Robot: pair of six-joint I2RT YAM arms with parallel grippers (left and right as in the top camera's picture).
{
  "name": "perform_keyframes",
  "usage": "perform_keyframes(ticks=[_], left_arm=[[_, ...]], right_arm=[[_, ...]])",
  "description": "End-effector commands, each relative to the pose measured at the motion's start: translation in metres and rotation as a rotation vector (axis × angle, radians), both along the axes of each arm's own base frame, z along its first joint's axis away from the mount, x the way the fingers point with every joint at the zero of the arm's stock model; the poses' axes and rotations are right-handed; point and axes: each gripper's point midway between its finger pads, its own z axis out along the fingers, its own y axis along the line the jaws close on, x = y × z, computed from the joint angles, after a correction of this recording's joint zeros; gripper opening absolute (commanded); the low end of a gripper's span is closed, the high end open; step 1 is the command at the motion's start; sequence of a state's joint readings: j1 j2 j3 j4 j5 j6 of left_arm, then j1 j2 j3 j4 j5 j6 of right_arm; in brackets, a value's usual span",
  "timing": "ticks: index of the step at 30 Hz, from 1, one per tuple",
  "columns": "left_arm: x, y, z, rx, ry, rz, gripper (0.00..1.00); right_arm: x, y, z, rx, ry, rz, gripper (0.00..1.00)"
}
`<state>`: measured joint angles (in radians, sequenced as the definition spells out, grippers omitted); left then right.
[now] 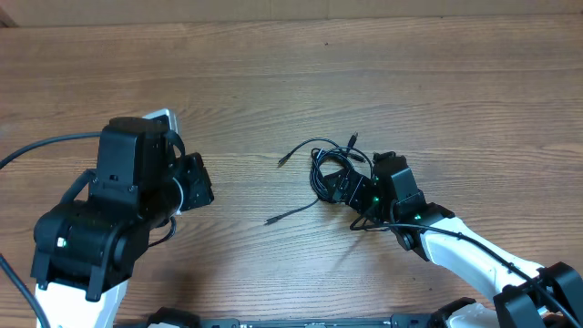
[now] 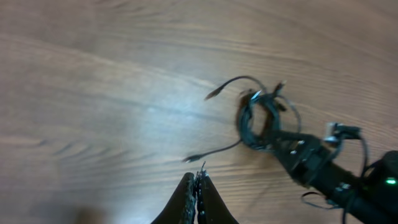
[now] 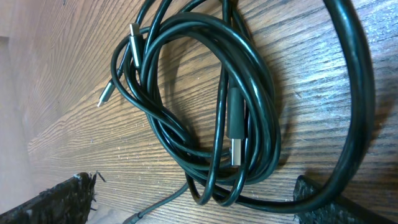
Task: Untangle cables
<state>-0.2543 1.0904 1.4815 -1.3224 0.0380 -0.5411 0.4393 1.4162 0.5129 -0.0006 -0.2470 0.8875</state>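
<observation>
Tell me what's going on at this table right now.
A two-armed robot is dealing with a tangled bundle of thin black cables lying on a wooden table. The right fingers stand wide open down at the bundle, with the coils between them, gripping nothing. The left fingers are shut and empty, off to the side of the cables. The cords are not yet untangled, and two plug ends trail loose toward the left arm.

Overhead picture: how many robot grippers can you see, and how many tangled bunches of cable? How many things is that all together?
Robot grippers: 2 (left gripper, right gripper)
Tangled bunch of black cables: 1
Total: 3
</observation>
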Motion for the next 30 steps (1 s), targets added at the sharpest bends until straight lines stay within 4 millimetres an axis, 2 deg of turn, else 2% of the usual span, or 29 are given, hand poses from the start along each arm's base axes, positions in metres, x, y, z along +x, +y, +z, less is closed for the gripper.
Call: perform_keyframes(ticks=[1, 14, 22, 26, 30], left_arm=[[-0.004, 0.018, 0.007, 0.032, -0.026, 0.097, 0.04], [-0.015, 0.023, 0.002, 0.03, 0.014, 0.141, 0.04], [-0.037, 0.029, 0.023, -0.031, -0.079, 0.179, 0.04], [-0.046, 0.043, 0.027, -0.014, -0.108, 0.252, 0.04], [-0.048, 0.044, 0.028, -0.011, -0.114, 0.255, 0.04]], right_arm=[[0.001, -0.001, 0.0, -0.005, -0.007, -0.004, 1.0], [0.001, -0.001, 0.0, -0.005, -0.007, -0.004, 1.0], [0.001, -0.001, 0.0, -0.005, -0.007, -0.004, 1.0], [0.001, -0.001, 0.001, -0.005, -0.007, -0.004, 1.0], [0.001, -0.001, 0.0, -0.005, -0.007, -0.004, 1.0]])
